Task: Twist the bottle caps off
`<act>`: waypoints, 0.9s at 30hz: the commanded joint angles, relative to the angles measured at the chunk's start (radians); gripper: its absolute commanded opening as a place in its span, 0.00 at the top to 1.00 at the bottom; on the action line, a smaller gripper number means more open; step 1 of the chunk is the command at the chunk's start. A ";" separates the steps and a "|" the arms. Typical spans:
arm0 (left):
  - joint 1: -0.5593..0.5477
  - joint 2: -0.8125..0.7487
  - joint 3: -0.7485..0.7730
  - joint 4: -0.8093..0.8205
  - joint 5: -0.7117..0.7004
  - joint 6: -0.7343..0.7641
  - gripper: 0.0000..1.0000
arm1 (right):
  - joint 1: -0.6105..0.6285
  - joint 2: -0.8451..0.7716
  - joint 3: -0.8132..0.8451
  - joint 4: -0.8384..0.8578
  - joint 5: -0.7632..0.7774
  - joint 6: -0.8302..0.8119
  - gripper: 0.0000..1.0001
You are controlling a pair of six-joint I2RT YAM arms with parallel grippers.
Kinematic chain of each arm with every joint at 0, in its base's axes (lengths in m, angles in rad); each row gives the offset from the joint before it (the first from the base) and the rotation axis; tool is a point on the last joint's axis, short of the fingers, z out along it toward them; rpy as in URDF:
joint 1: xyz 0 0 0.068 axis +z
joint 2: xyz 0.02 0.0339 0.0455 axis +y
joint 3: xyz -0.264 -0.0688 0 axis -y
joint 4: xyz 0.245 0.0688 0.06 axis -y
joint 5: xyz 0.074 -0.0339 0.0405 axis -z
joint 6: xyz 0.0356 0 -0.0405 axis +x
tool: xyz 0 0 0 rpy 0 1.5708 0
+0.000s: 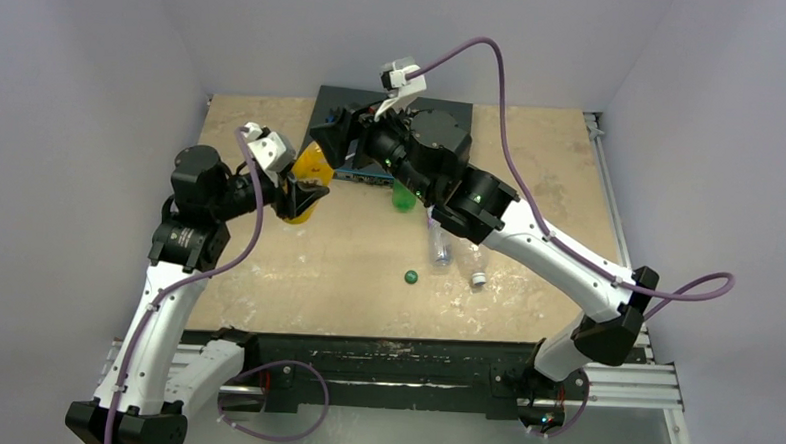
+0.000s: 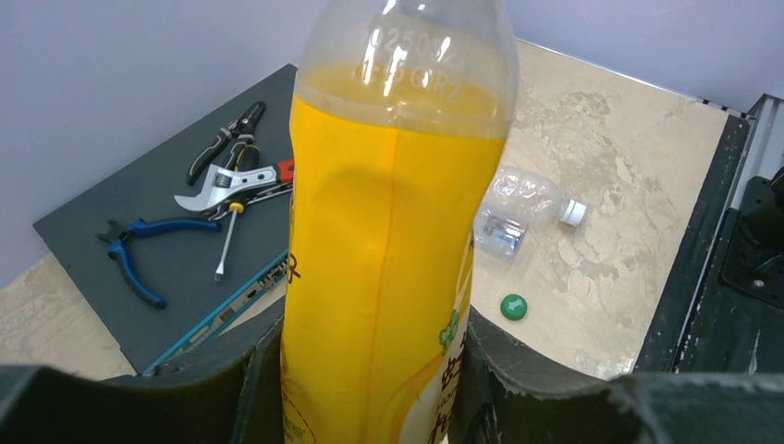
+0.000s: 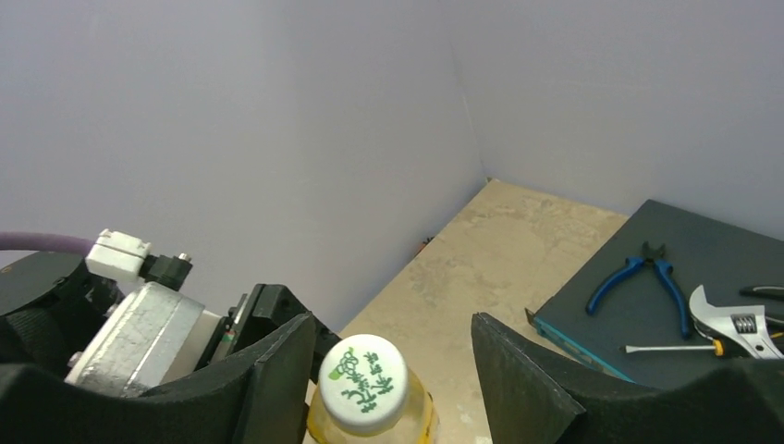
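**A:** Step in hand?

**B:** Probably the second cap. Yellow bottle clamped low down in the left jaws, held over the left half of the worktop. White cap on, sitting between the right jaws, which stand apart, nearer one finger than the other and apparently touching neither.

**A:** Next move?

**B:** Likely centring, closing squarely on the cap, then twisting while holding the bottle firm below. Worth watching for slip on so smooth and small a cap.

**A:** Rest of the task?

**B:** Green cap off, lying loose near the middle. Green bottle partly under the right arm. Two clear bottles lying under that forearm, one with a white cap on.

**A:** Room?

**B:** Tight behind: tool mat just beside the bottle, walls close at back and left. Open worktop toward the near edge, left of the green cap.
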 commanded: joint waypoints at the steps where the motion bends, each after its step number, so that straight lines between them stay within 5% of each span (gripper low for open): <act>1: 0.001 -0.008 0.013 0.082 0.020 -0.053 0.89 | 0.004 0.004 0.042 -0.013 0.068 0.012 0.33; 13: 0.001 -0.010 0.027 0.064 0.022 -0.051 0.89 | 0.004 -0.017 0.028 0.058 0.046 0.025 0.90; 18: 0.001 -0.005 0.037 0.063 0.082 -0.087 0.89 | 0.003 -0.060 -0.020 0.103 -0.017 0.021 1.00; 27: 0.001 0.054 0.064 -0.032 0.501 -0.176 0.88 | -0.033 -0.164 -0.187 0.304 -0.374 -0.004 1.00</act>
